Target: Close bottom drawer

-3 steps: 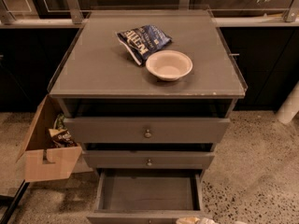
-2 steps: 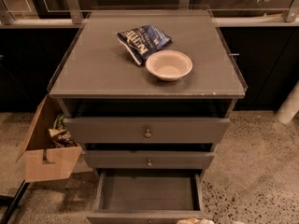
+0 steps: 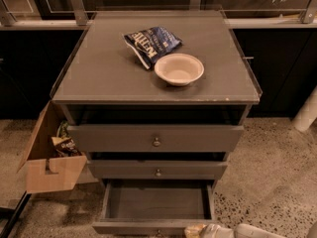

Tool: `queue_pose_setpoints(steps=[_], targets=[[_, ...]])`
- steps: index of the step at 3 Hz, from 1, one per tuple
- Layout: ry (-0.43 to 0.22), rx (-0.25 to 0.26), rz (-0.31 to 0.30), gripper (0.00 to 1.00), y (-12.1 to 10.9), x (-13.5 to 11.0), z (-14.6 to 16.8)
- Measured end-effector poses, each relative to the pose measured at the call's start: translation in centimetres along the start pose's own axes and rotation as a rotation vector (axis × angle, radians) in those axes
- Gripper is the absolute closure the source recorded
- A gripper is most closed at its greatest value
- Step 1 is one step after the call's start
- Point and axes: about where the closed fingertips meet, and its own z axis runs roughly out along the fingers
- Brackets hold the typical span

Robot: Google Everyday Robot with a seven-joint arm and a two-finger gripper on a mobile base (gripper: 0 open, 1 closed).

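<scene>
The gripper (image 3: 210, 230), open or closed I cannot tell, waits low, with the pulled-out bottom drawer (image 3: 156, 202) just ahead of it, probably to push it in.

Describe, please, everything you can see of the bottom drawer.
The bottom drawer is the lowest of three in the cabinet, grey-brown and wood-like. It stands pulled far out and level, showing a bare floor and low side walls. Its slim front runs along the picture's lower edge, partly cut off. The gripper sits at that edge, right of the front's middle; whether it touches the drawer cannot be told.
</scene>
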Motion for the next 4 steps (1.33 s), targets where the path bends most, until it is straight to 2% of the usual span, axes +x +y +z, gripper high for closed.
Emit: queue_pose_setpoints(steps=[1,3,4], targets=[[-0.004,-0.002,-0.014,1.00,-0.8,-1.6,0.6],[-0.020,-0.020,-0.028,1.00,-0.8,-1.3,1.2],[-0.022,0.005,-0.031,1.00,-2.0,-1.3,1.4]])
